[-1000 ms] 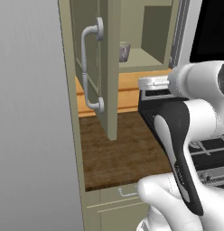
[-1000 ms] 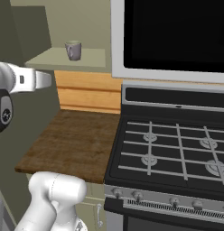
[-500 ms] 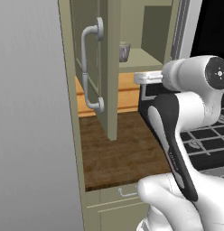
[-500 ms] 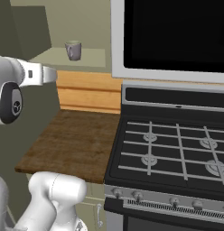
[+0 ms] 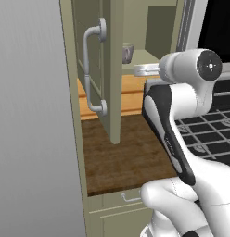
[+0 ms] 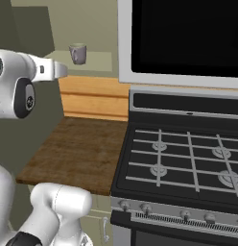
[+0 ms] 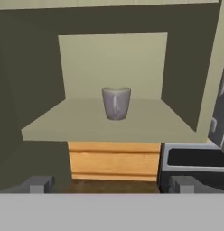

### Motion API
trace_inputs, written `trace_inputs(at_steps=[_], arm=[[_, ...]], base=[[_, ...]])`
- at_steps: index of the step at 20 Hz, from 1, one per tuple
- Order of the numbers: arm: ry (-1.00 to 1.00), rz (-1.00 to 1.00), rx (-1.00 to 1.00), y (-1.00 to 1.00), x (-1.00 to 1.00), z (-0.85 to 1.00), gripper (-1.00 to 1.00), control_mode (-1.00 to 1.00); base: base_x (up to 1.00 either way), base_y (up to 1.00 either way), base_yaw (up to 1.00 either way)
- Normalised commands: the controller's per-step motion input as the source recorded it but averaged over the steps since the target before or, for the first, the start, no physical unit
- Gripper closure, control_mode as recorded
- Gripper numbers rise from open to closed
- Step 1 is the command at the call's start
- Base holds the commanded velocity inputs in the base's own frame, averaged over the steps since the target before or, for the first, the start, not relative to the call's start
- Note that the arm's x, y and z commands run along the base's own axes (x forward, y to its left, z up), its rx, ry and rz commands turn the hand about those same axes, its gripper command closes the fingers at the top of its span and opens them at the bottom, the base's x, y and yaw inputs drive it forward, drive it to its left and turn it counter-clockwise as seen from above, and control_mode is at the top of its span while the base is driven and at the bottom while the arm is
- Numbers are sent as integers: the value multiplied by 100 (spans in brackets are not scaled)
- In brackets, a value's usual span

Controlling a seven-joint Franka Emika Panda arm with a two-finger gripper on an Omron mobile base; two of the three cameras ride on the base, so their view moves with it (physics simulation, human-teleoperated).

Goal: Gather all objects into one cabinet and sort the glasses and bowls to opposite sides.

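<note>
A grey mug (image 7: pixel 116 103) stands upright alone on the shelf of a narrow green wall niche (image 7: pixel 64 118). The same mug (image 6: pixel 77 54) shows on that shelf above the counter, and part of the mug (image 5: pixel 128 53) peeks out behind the open door. My gripper (image 7: pixel 111 185) is open and holds nothing. It points straight at the mug from some way in front of the shelf, at about shelf height. Its fingertips (image 7: pixel 39 184) stand far apart. The bowls are out of view.
The niche's green door (image 5: pixel 112 69) with a curved grey handle (image 5: pixel 91 69) hangs open at my left. Below are a wooden counter (image 6: pixel 77 149) and a light wood backsplash (image 6: pixel 94 98). A gas stove (image 6: pixel 183 158) and a dark appliance (image 6: pixel 188 38) are at the right.
My hand has risen and reached closer to the niche shelf. The gripper has stayed open and the mug has not moved.
</note>
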Motion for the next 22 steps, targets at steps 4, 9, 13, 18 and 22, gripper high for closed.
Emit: trace_inputs(at_steps=[4,9,13,18,22], arm=[[0,0,0,0,50,0,-100,-100],[0,0,0,0,39,0,-100,-100],[0,0,0,3,45,0,-100,-100],[0,0,0,0,30,0,-100,-100],[0,0,0,0,44,0,-100,-100]], base=[[0,0,0],[0,0,0],[0,0,0],[0,0,0],[0,0,0]])
